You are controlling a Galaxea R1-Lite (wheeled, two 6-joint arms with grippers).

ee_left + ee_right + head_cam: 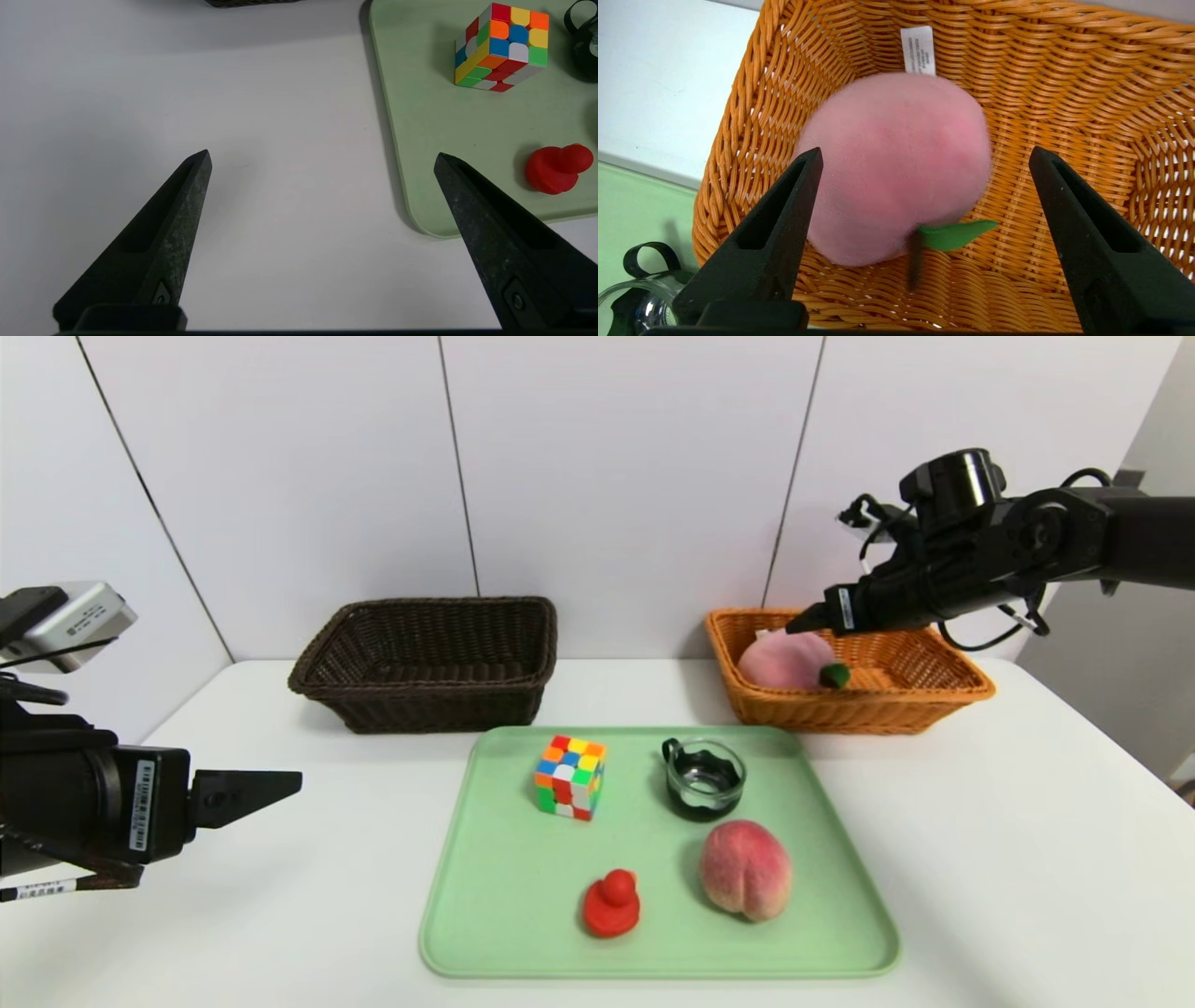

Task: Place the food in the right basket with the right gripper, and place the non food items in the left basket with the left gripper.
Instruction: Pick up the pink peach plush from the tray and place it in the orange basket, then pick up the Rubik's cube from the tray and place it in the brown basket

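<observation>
right, my right claw point(926, 151) is spread wide over the orange wicker basket point(859, 709), fingers apart and pinching nothing. below it sits a big pale pink peach point(896, 168) with a brown stem and a green leaf point(957, 234), lying inside the basket toward the end nearer the green tray point(523, 896). a white label point(918, 50) sticks out from the far edge of the fruit.

my left claw point(323, 151) is spread wide too, empty, hanging above the white table point(308, 924) to the left of the tray.

on the tray i see a smaller, redder peach point(745, 871) near the right side, and a red toy point(612, 903) to its left. farther back stand a colourful puzzle cube point(570, 777) and, to its right, a clear and black cup point(705, 779) with a dark handle. behind the tray, over on the left, the dark brown basket point(439, 700) rests on the table.
</observation>
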